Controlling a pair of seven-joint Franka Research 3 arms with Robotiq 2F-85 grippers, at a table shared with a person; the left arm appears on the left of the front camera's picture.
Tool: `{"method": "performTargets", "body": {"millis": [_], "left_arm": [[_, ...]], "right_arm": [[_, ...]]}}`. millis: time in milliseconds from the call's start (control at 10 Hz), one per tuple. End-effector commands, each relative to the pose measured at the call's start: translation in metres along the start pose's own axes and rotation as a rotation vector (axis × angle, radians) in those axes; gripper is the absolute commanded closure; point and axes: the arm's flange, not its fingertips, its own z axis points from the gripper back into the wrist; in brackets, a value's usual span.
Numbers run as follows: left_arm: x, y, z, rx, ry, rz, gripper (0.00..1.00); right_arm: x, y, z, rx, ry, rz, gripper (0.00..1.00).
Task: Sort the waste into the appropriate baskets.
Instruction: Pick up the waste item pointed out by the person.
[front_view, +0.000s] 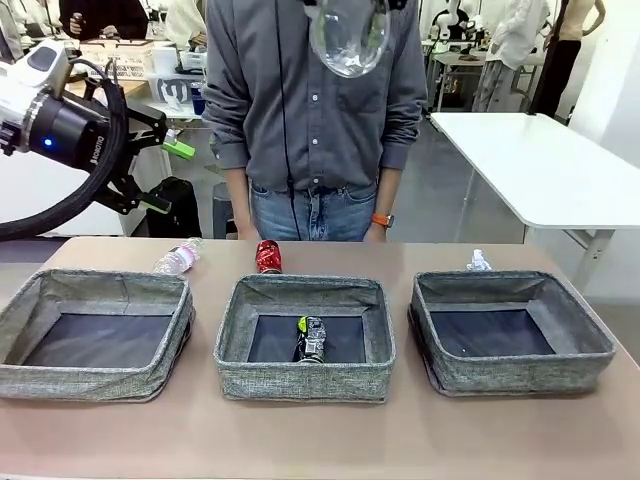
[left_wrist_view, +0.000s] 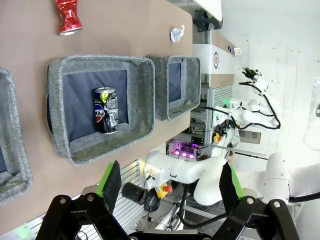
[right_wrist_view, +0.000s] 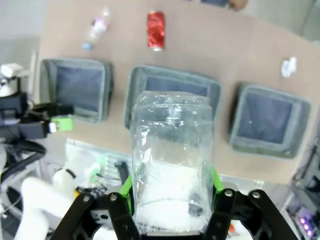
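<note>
High over the table my right gripper (right_wrist_view: 172, 187) is shut on a clear plastic bottle (right_wrist_view: 172, 150), which hangs at the top centre of the front view (front_view: 350, 40). My left gripper (front_view: 170, 177) is open and empty, raised at the far left, its green pads (left_wrist_view: 110, 182) wide apart. Three grey baskets stand in a row: left (front_view: 90, 382), middle (front_view: 305, 382), right (front_view: 520, 372). A dark can (front_view: 312, 340) lies in the middle basket. Behind the baskets lie a pink-labelled bottle (front_view: 178, 258), a red can (front_view: 268, 257) and a white paper wad (front_view: 479, 262).
A person in a grey shirt (front_view: 310, 100) stands at the table's far edge, both hands (front_view: 378, 232) near it. A white table (front_view: 540, 160) stands at the back right. Bare tabletop (front_view: 320, 440) runs in front of the baskets.
</note>
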Motion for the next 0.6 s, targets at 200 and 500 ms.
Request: {"method": "performTargets", "body": {"millis": [200, 500], "left_arm": [[-0.001, -0.001, 0.003, 0.001, 0.005, -0.007, 0.0], [-0.001, -0.001, 0.003, 0.001, 0.005, -0.007, 0.0]], "right_arm": [[0.018, 0.042, -0.012, 0.01, 0.028, 0.006, 0.42], [0.003, 0.029, -0.027, 0.007, 0.04, 0.045, 0.42]]}}
